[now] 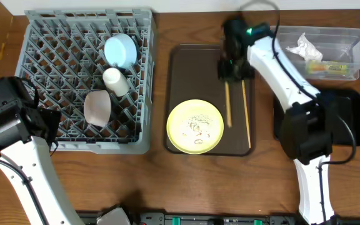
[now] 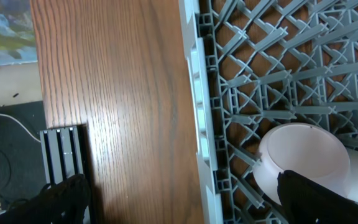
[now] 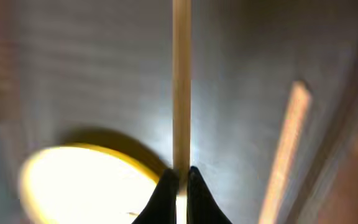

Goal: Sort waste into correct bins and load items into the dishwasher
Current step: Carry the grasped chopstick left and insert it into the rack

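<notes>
Right end effector pinching chopstick, arm extended over tray.

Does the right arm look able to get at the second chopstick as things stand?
Probably not yet: the right gripper is shut on the first chopstick. The second chopstick lies uncovered beside it on the tray.

Right tool pinched shut, left tool spread
</notes>
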Robot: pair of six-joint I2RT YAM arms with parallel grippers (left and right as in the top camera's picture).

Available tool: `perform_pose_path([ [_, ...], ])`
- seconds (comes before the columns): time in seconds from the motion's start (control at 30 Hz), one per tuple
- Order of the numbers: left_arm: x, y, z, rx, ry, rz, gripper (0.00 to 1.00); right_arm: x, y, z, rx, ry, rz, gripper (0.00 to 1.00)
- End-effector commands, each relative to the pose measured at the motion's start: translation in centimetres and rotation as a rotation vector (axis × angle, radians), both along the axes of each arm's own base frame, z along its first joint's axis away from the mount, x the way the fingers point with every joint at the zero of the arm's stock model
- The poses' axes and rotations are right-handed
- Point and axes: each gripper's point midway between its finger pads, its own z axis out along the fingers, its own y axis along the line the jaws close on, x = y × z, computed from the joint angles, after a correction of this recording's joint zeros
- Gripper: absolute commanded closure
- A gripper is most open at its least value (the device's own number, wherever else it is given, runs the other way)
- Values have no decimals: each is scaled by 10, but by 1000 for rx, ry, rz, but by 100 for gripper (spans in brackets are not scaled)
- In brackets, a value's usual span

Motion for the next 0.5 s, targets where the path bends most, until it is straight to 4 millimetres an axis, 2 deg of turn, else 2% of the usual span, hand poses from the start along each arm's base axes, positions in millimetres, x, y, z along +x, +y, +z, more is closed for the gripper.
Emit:
perform_pose_path([
  [0.0,-2,2,5,15,-10,13,2,5,47,42,266,-14,8,99],
  [0.07,-2,2,5,14,-10,13,2,12,74,58,383,-33,-5,99],
  [0.23,-2,2,5,14,-10,13,2,18,128,83,517,-117,-3,99],
  [0.33,-2,2,5,14,-10,13,2,10,163,98,585,-147,17,99],
  [0.47,-2,2,5,14,-9,13,2,-11,208,113,660,-150,24,99],
])
